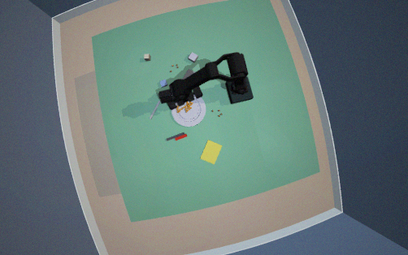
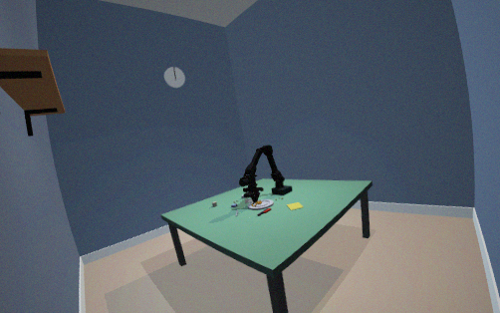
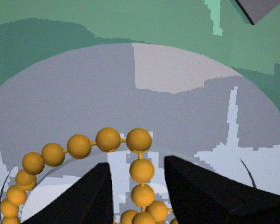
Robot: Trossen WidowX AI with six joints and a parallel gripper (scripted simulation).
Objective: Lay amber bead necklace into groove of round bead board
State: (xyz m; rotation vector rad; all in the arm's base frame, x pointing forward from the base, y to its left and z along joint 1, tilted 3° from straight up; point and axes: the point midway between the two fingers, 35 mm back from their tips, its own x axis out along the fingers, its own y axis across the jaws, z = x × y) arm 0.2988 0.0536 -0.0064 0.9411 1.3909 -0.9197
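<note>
The amber bead necklace [image 1: 188,107] [image 2: 257,202] [image 3: 79,146] lies on the pale round bead board [image 1: 190,123] [image 2: 270,204] [image 3: 106,100]. In the wrist view part of it curves in an arc on the left, and a strand runs down from a corner at the middle to several bunched beads at the bottom edge. My gripper [image 1: 186,102] [image 2: 255,200] [image 3: 138,169] is partly open low over the board. Its fingers stand on either side of that strand, with a gap to the beads on both sides. The lower part of the necklace is cut off in the wrist view.
A grey block [image 1: 188,74] [image 3: 261,7] lies behind the board. A blue cube [image 1: 163,83] and a thin rod [image 1: 154,110] lie left of it. A red-handled tool [image 1: 180,137] [image 2: 264,212] and a yellow sheet [image 1: 211,152] [image 2: 295,205] lie on the other side.
</note>
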